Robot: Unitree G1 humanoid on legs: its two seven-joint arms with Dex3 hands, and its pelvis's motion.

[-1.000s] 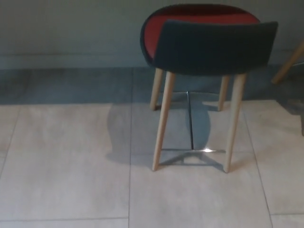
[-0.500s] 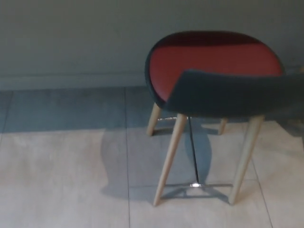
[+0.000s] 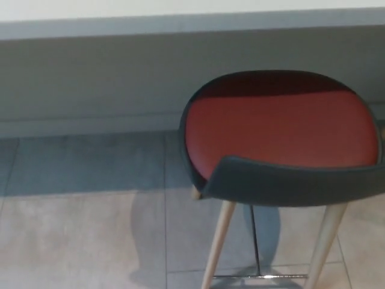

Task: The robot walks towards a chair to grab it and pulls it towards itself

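- Subject of task: a chair (image 3: 283, 138) with a red upholstered seat, a dark grey curved shell and low backrest, and pale wooden legs. It occupies the right half of the head view, standing upright on the floor.
- Seat: the red seat pad (image 3: 280, 129) is seen from above, rounded in outline, with its far part in shadow. The dark grey backrest band (image 3: 295, 183) curves across the near edge of the seat, on the side facing the camera, and runs off the right edge of the picture.
- Legs: two light wooden legs (image 3: 218, 244) splay downward from under the shell toward the bottom edge; their feet are cut off by the frame. A thin chrome footrest bar (image 3: 264, 276) spans between them low down, with a slim metal rod (image 3: 255, 241) rising from it.
- Floor: large pale beige tiles (image 3: 72, 241) with thin joints, darker grey in the shaded strip near the wall. The chair's shadow lies on the tiles to its left.
- Background: a grey wall panel (image 3: 90, 78) with a skirting line (image 3: 78, 124) at its base, topped by a white ledge (image 3: 150, 7), stands close behind the chair.
- Hands: neither the left nor the right hand appears in the picture; their state cannot be told.
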